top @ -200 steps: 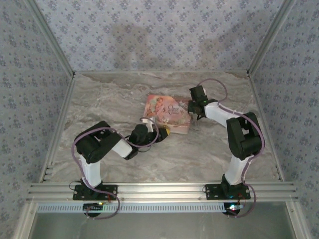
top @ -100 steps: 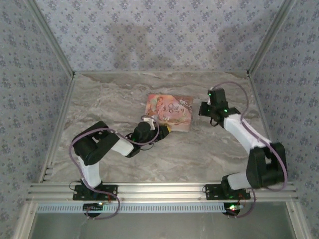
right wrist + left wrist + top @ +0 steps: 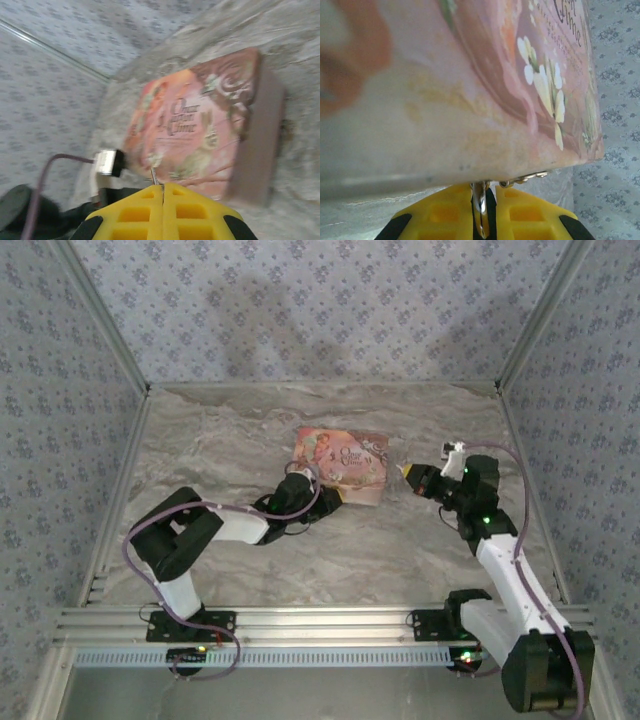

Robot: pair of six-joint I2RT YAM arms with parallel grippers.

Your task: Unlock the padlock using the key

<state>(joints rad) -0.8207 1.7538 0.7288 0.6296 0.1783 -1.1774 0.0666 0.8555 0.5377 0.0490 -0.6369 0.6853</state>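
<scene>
The pink illustrated box [image 3: 340, 462] lies mid-table. My left gripper [image 3: 337, 498] sits at its near edge. In the left wrist view the yellow fingers [image 3: 530, 215] are shut on a thin shiny metal piece [image 3: 480, 200] hanging under the box [image 3: 445, 100], beside a small metal clasp [image 3: 527, 177]. No blue-teal shows on it, so I cannot tell whether it is the padlock. My right gripper [image 3: 407, 471] hovers just right of the box, pointing left. It is shut [image 3: 163, 186] on the key [image 3: 154, 176], whose thin silvery tip sticks out toward the box [image 3: 200, 125].
The marble table [image 3: 420, 540] is fenced by patterned walls on three sides and a metal rail [image 3: 320, 622] at the near edge. The left arm's wrist and cable [image 3: 106, 161] lie beyond the right gripper's tips. Open floor lies right and in front of the box.
The right arm has swung from the box's far right corner out to the right and nearer, turning its gripper to face the box. The left arm has stretched lower while its gripper stays at the box.
</scene>
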